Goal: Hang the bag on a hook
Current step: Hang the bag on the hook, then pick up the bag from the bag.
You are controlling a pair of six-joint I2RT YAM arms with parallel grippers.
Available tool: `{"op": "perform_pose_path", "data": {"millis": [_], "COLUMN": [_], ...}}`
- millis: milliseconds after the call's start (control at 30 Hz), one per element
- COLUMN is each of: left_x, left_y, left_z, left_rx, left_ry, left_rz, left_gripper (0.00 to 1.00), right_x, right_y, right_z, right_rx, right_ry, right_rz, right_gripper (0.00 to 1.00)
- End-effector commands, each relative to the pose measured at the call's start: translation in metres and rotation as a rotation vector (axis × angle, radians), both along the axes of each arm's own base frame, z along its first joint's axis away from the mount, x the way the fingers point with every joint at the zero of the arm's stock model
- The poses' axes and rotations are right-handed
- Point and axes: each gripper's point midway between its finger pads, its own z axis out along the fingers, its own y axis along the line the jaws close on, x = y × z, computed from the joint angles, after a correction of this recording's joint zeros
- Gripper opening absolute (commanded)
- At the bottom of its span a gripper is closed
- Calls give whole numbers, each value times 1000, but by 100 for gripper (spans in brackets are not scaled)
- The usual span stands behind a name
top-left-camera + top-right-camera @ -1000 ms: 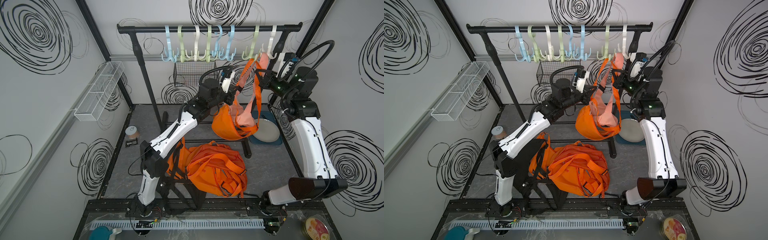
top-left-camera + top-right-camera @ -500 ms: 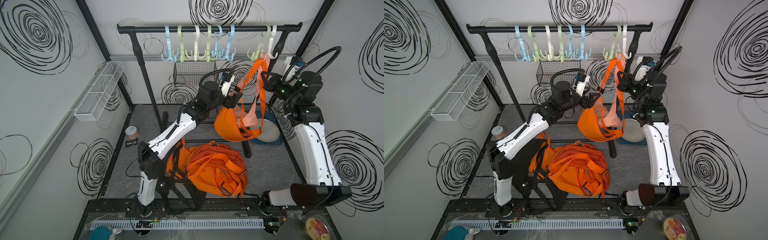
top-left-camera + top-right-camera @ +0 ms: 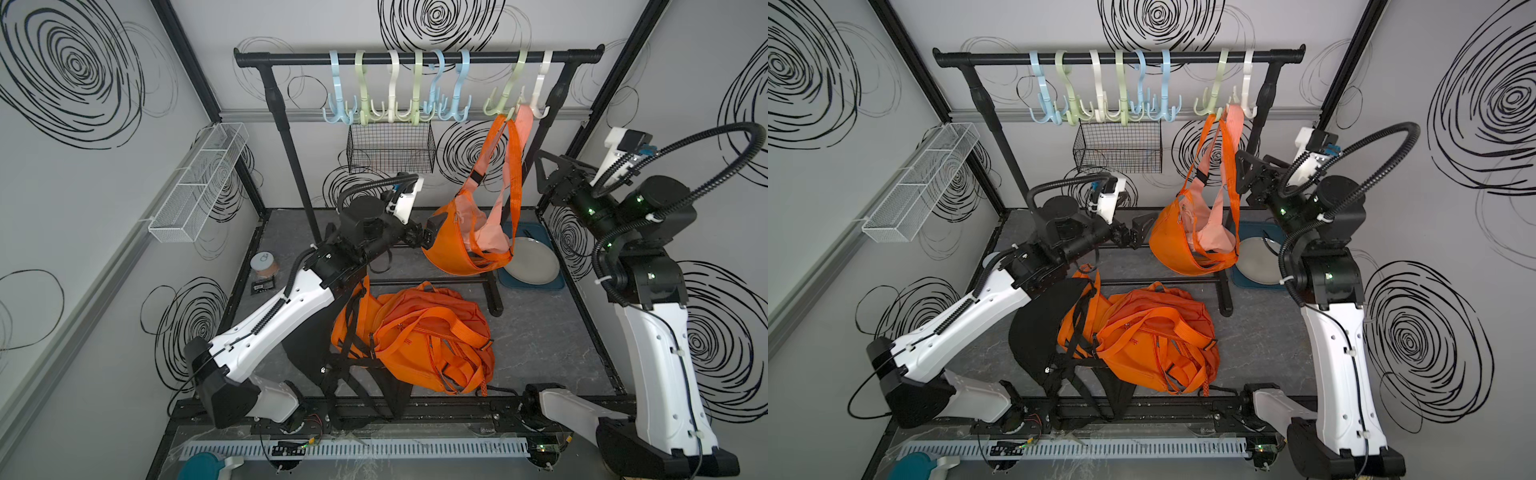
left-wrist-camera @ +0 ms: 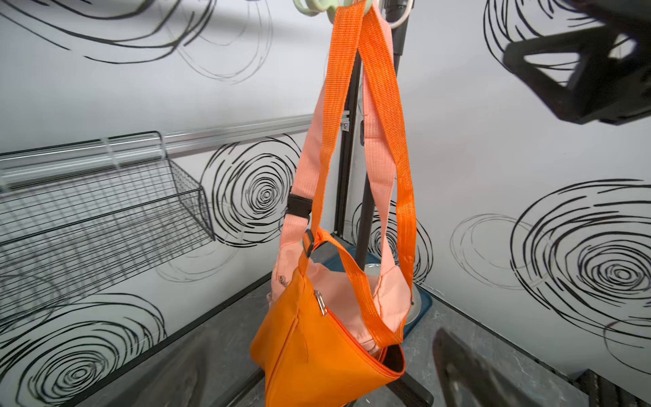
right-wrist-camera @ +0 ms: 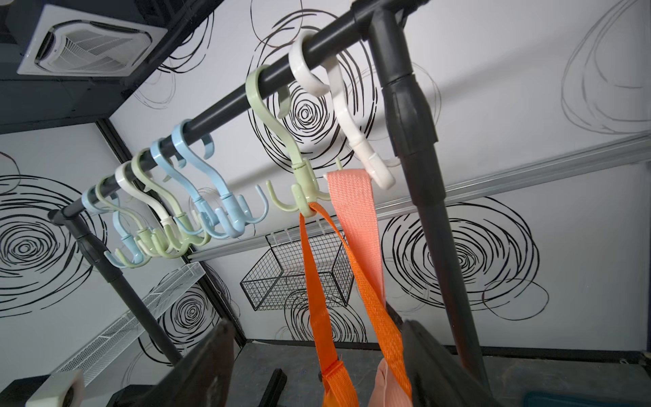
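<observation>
Orange bag (image 3: pixel 457 245) beside outstretched left gripper (image 3: pixel 1136 232) (jaws apart).

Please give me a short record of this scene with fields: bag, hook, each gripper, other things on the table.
Bag: orange bag hanging by its strap
Hook: green hook, next to the white hook
Left: left gripper open, beside the bag, not gripping
Right: right gripper open, close to the strap, not gripping
Table: orange backpack, plate
</observation>
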Motion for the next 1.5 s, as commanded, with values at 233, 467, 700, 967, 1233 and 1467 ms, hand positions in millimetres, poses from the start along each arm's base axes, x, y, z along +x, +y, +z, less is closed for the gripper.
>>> {"op": "perform_pose_path", "data": {"millis": [233,467,700,967,1233,1467], "left_x": [-19,-32,-31,-32,-30,-29], "left_y": [98,135,129,125,123,121], "left_z": [-45,-68,-76,-80,-82,-84], "left_rx": [-31,-6,16,39,48,52], "left_ry": [-24,-85,-80,-81,-79,-75], "left_rz": [357,491,480,469,464,457], "left_gripper": [99,99,99,99,99,99], "right_x": [-53,-102,-101,-78,-97,-102], "right_y": [85,146,134,117,122,126], "right_z": [-158,-355,-431,-418,-447,-450], "right_rx": [-232,-401,-502,-563,-582,-573], "right_ry": [341,835,1007,920,1024,1064], "right_rz": [352,543,387,247,330,356], "right_gripper": [80,78,74,73,60,24]}}
